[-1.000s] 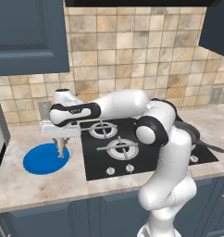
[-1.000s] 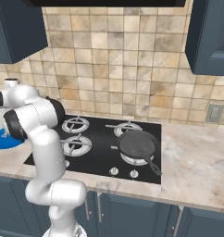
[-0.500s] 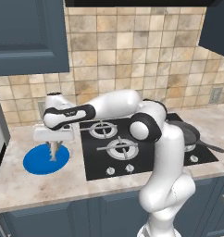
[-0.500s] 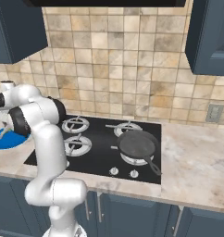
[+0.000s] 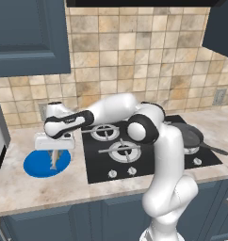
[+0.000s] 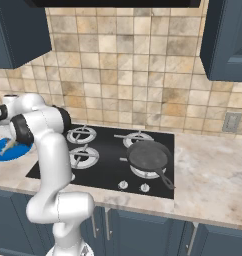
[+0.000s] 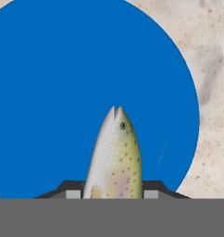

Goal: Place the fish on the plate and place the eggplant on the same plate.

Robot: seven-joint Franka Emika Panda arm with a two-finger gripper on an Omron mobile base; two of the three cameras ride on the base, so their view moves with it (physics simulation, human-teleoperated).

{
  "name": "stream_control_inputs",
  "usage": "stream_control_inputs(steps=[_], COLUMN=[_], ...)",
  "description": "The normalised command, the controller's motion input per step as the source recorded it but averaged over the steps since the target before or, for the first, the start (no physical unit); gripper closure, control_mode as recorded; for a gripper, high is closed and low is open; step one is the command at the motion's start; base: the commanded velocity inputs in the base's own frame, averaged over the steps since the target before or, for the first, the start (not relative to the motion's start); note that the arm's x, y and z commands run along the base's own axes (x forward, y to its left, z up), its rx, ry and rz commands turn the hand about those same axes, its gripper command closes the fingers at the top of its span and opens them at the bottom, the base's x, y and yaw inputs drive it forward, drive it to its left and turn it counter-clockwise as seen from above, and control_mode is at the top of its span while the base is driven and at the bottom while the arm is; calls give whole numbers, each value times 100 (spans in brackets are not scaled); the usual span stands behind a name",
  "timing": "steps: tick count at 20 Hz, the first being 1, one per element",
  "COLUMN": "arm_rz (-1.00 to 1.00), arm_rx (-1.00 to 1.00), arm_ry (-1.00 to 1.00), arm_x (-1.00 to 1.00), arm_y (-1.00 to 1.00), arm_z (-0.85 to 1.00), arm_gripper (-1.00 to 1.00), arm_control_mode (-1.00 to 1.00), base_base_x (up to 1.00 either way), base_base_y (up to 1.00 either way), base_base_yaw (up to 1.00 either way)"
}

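Now that the arm has swung left and come down low over the blue plate [image 5: 38, 164] on the desk [image 5: 64, 188], the fingers [image 5: 54, 157] pinch the fish [image 7: 115, 157] roughly level just above it, so I think letting go comes next.
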Motion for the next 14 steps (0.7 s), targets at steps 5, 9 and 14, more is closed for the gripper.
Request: stream_control_inputs(steps=[5,9,14], arm_rz=[-2,-1,-6], arm_rx=[0,0,-1], arm_ry=[1,0,0], arm_x=[0,1,5], arm_y=[1,15,47], arm_z=[-19,0,0], arm_gripper=[100,100,100], arm_control_mode=[-100,-100,-100], base_base_x=[0,0,0], base_base_y=[0,0,0], base_base_yaw=[0,0,0])
